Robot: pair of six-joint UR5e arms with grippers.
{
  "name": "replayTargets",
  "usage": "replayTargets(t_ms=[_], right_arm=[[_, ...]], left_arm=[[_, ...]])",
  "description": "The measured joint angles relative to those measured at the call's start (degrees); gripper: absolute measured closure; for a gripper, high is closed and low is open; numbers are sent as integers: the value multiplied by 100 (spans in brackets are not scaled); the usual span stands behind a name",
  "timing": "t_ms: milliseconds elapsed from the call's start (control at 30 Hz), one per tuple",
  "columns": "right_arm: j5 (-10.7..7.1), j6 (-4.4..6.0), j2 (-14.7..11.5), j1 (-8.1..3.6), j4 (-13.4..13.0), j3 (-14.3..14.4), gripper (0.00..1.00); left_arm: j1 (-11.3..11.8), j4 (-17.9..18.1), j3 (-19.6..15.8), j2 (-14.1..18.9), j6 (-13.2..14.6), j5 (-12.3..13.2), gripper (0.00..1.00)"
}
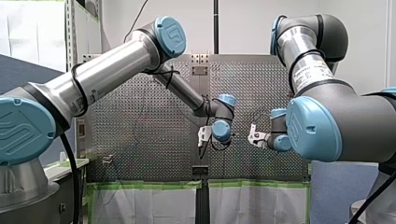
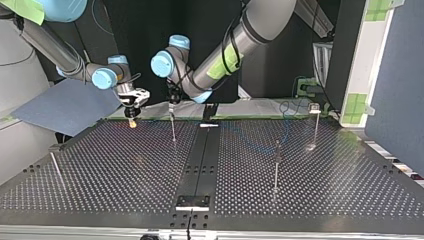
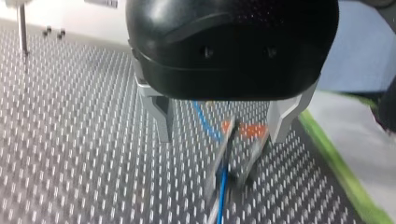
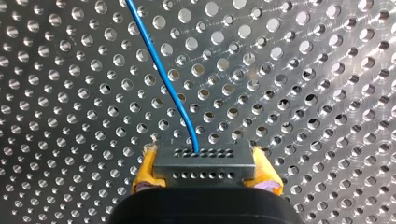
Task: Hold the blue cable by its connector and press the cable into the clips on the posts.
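In the right wrist view my right gripper [image 4: 204, 158] is shut with its yellow pads [image 4: 145, 169] on a black connector [image 4: 204, 169]. The thin blue cable [image 4: 161, 70] runs out of the connector, ahead over the perforated plate. In the top view that gripper [image 2: 131, 120] hangs low over the table's far edge, left of centre. My left gripper [image 2: 172, 103] stands right above a thin post [image 2: 173, 129] there. In the left wrist view its metal fingers [image 3: 159, 116] are open, with a clip post [image 3: 223, 156] and the blue cable [image 3: 205, 121] ahead between them.
In the top view more thin posts stand on the perforated table [image 2: 125, 175]: one near the left edge [image 2: 55, 167], one right of centre [image 2: 276, 167], and one at the far right [image 2: 315, 125]. A dark rail [image 2: 197, 165] runs down the table's middle. Green tape [image 2: 250, 119] lines the far edge.
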Motion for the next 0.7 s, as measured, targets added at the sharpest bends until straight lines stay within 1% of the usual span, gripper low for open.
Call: replayTargets(t_ms=[133, 333, 533, 700], right_arm=[[0, 2, 2, 0, 0, -1, 100], [0, 2, 9, 1, 0, -2, 100], [0, 2, 16, 0, 12, -1, 100], [0, 2, 20, 0, 14, -1, 100]], left_arm=[[-194, 14, 0, 1, -79, -26, 0], [-289, 144, 0, -11, -284, -40, 0], [-285, 433, 0, -72, -552, -155, 0], [-227, 696, 0, -234, -649, -167, 0]])
